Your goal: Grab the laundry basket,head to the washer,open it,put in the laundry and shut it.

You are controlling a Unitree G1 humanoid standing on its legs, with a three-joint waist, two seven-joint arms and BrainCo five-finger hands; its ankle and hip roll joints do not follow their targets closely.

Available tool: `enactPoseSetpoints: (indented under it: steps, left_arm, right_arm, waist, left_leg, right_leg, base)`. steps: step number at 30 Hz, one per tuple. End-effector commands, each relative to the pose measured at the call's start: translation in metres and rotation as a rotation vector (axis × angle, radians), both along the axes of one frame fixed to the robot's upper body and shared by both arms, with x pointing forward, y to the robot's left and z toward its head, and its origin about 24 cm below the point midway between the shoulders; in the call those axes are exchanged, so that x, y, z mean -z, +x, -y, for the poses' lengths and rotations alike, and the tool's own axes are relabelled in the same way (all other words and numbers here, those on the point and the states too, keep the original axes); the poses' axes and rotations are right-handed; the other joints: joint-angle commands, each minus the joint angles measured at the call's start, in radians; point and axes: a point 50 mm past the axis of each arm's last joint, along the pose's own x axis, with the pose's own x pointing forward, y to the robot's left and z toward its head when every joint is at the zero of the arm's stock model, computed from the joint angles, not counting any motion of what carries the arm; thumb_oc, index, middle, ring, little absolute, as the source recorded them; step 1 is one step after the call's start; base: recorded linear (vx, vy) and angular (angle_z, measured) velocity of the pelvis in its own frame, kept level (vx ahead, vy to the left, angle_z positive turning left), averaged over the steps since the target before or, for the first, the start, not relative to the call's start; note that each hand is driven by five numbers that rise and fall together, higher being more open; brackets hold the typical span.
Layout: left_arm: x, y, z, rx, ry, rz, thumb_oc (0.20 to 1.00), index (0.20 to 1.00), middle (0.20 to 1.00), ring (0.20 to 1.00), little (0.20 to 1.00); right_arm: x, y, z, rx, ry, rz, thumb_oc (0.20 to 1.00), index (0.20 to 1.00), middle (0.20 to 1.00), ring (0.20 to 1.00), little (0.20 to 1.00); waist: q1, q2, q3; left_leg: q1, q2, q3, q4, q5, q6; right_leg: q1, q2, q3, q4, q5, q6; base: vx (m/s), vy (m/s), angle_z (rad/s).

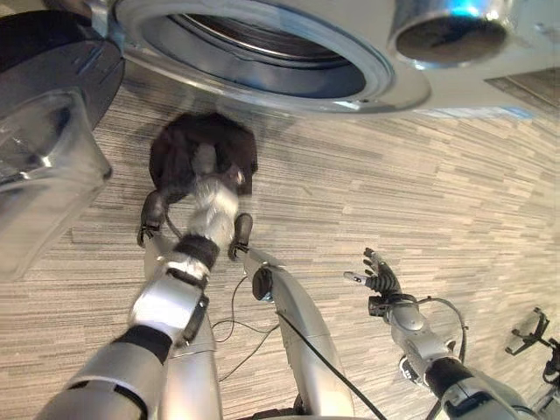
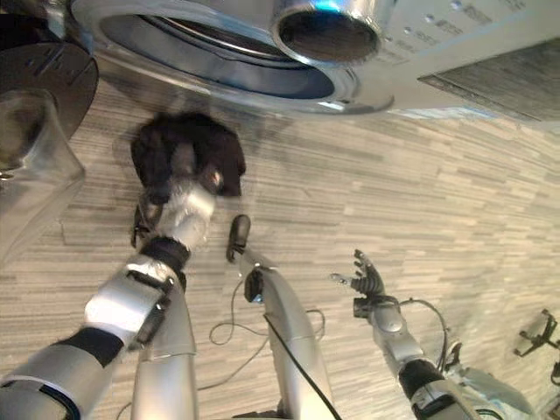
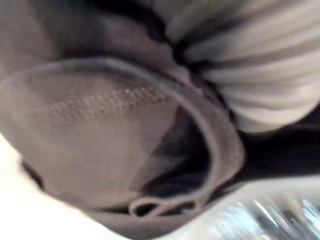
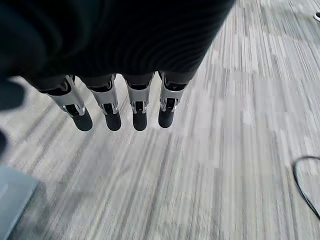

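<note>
Grey striped floor (image 1: pixel 420 201) | washer (image 1: pixel 262 52) open | left robot hand (image 1: pixel 210 197) clutches dark garment (image 1: pixel 188 144) | right robot hand (image 1: pixel 378 278) relaxed

At twelve o'clock I see the washer opening (image 1: pixel 262 52) unobstructed; its swung-out door (image 1: pixel 44 131) crowds my ten o'clock side.

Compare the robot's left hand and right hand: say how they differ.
The left hand is raised toward the open washer drum, closed on a dark crumpled garment; the right hand hangs low over the striped grey floor, fingers straight, holding nothing. Both have silver fingers.
</note>
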Motion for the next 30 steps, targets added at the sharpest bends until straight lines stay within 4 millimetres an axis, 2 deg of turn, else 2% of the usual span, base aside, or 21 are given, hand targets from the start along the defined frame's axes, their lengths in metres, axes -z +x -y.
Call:
enactPoseSetpoints:
  steps: [1,3,6,7,9,11,12,14,15,19,20,21,26,27,30]
  left_arm:
    - [-0.087,-0.012,0.028,0.079,0.042,0.303,0.2,0.2,0.2,0.2,0.2]
    - [-0.1,-0.016,0.023,0.083,0.007,0.351,0.2,0.2,0.2,0.2,0.2]
    - [-0.103,-0.02,0.026,0.128,-0.087,0.396,0.2,0.2,0.2,0.2,0.2]
    - [-0.105,-0.022,0.032,0.153,-0.144,0.413,0.2,0.2,0.2,0.2,0.2]
    - [-0.12,-0.034,0.049,0.229,-0.215,0.499,0.2,0.2,0.2,0.2,0.2]
    - [-0.143,-0.05,0.07,0.315,-0.276,0.597,0.2,0.2,0.2,0.2,0.2]
    - [-0.143,-0.051,0.071,0.315,-0.277,0.598,0.2,0.2,0.2,0.2,0.2]
    - [-0.161,-0.063,0.073,0.318,-0.31,0.672,0.2,0.2,0.2,0.2,0.2]
    - [-0.162,-0.063,0.073,0.318,-0.31,0.674,0.2,0.2,0.2,0.2,0.2]
    - [-0.149,-0.055,0.058,0.253,-0.361,0.633,0.2,0.2,0.2,0.2,0.2]
    - [-0.142,-0.052,0.055,0.246,-0.371,0.619,0.2,0.2,0.2,0.2,0.2]
    - [-0.137,-0.051,0.059,0.259,-0.386,0.604,0.2,0.2,0.2,0.2,0.2]
    - [-0.122,-0.046,0.064,0.271,-0.373,0.553,0.2,0.2,0.2,0.2,0.2]
    - [-0.102,-0.039,0.061,0.258,-0.386,0.496,0.2,0.2,0.2,0.2,0.2]
    - [-0.084,-0.034,0.057,0.24,-0.387,0.447,0.2,0.2,0.2,0.2,0.2]
  right_arm:
    - [0.003,-0.016,0.024,0.034,-0.06,-0.022,1.0,1.0,1.0,1.0,1.0]
    - [0.009,-0.022,0.025,0.041,-0.057,-0.051,1.0,1.0,1.0,1.0,1.0]
    - [0.018,-0.029,0.027,0.044,-0.062,-0.096,1.0,1.0,1.0,1.0,1.0]
    - [0.019,-0.03,0.027,0.043,-0.069,-0.106,1.0,1.0,1.0,1.0,1.0]
    - [0.019,-0.029,0.031,0.056,-0.077,-0.113,1.0,1.0,1.0,1.0,1.0]
    - [0.015,-0.025,0.035,0.066,-0.079,-0.098,1.0,1.0,1.0,1.0,1.0]
    - [0.014,-0.024,0.035,0.067,-0.079,-0.097,1.0,1.0,1.0,1.0,1.0]
    - [0.009,-0.019,0.04,0.074,-0.106,-0.086,1.0,1.0,1.0,1.0,1.0]
    - [0.009,-0.019,0.04,0.074,-0.107,-0.085,1.0,1.0,1.0,1.0,1.0]
    - [0.01,-0.02,0.036,0.041,-0.122,-0.096,1.0,1.0,1.0,1.0,1.0]
    - [0.013,-0.024,0.038,0.045,-0.121,-0.109,1.0,1.0,1.0,1.0,1.0]
    - [0.015,-0.026,0.041,0.056,-0.126,-0.125,1.0,1.0,1.0,1.0,1.0]
    - [0.02,-0.027,0.036,0.029,-0.125,-0.15,1.0,1.0,1.0,1.0,1.0]
    - [0.02,-0.026,0.032,-0.004,-0.142,-0.152,1.0,1.0,1.0,1.0,1.0]
    - [0.019,-0.025,0.031,-0.022,-0.157,-0.148,1.0,1.0,1.0,1.0,1.0]
  waist:
    - [0.009,-0.001,0.045]
    - [0.017,0.001,0.036]
    - [0.037,0.006,0.03]
    - [0.043,0.007,0.028]
    - [0.054,0.007,0.03]
    - [0.066,0.001,0.036]
    - [0.068,0.001,0.04]
    - [0.083,-0.009,0.05]
    - [0.084,-0.01,0.054]
    - [0.101,-0.025,0.058]
    - [0.101,-0.029,0.064]
    - [0.095,-0.027,0.052]
    - [0.096,-0.03,0.046]
    - [0.099,-0.025,0.043]
    - [0.098,-0.019,0.041]
  left_leg:
    - [0.031,-0.079,0.008,0.25,-0.144,0.157]
    - [0.044,-0.081,0.006,0.231,-0.14,0.159]
    - [0.084,-0.081,0.003,0.185,-0.128,0.161]
    - [0.102,-0.082,0.004,0.158,-0.126,0.161]
    - [0.147,-0.086,0.005,0.107,-0.106,0.159]
    - [0.183,-0.088,0.003,0.066,-0.085,0.153]
    - [0.188,-0.088,0.004,0.062,-0.082,0.153]
    - [0.223,-0.093,0.005,0.024,-0.059,0.151]
    - [0.227,-0.093,0.006,0.019,-0.057,0.151]
    - [0.269,-0.1,0.004,-0.022,-0.033,0.157]
    - [0.266,-0.112,0.008,-0.034,0.003,0.157]
    - [0.284,-0.109,0.005,-0.041,-0.032,0.159]
    - [0.241,-0.112,0.019,0.043,-0.074,0.169]
    - [0.222,-0.113,0.019,0.071,-0.088,0.175]
    - [0.224,-0.113,0.022,0.066,-0.091,0.175]
  right_leg:
    - [0.2,0.086,-0.02,-0.202,0.034,0.047]
    - [0.213,0.084,-0.022,-0.209,0.038,0.052]
    - [0.238,0.073,-0.024,-0.217,0.041,0.057]
    - [0.247,0.07,-0.024,-0.223,0.043,0.059]
    - [0.273,0.06,-0.024,-0.242,0.054,0.063]
    - [0.302,0.052,-0.02,-0.272,0.07,0.067]
    - [0.306,0.051,-0.02,-0.275,0.072,0.067]
    - [0.343,0.043,-0.021,-0.323,0.1,0.075]
    - [0.347,0.043,-0.02,-0.327,0.103,0.075]
    - [0.392,0.037,-0.001,-0.373,0.132,0.084]
    - [0.386,0.025,-0.006,-0.38,0.158,0.08]
    - [0.397,0.031,0.011,-0.385,0.142,0.087]
    - [0.383,0.036,0.027,-0.363,0.133,0.082]
    - [0.374,0.039,0.036,-0.35,0.129,0.079]
    - [0.372,0.043,0.043,-0.353,0.131,0.078]
  base:
    - [0.03,-0.031,-0.21]
    - [0.02,-0.029,-0.1]
    - [0.01,-0.023,-0.01]
    - [0.0,0.0,0.0]
    - [-0.01,-0.003,0.03]
    - [-0.02,-0.003,0.14]
    - [-0.03,-0.009,0.12]
    - [-0.06,0.017,0.03]
    - [-0.08,0.038,0.0]
    - [-0.08,0.065,-0.04]
    - [-0.1,0.122,-0.06]
    - [-0.07,0.105,-0.05]
    - [-0.05,0.062,-0.02]
    - [-0.05,0.053,-0.1]
    - [-0.02,0.042,-0.1]
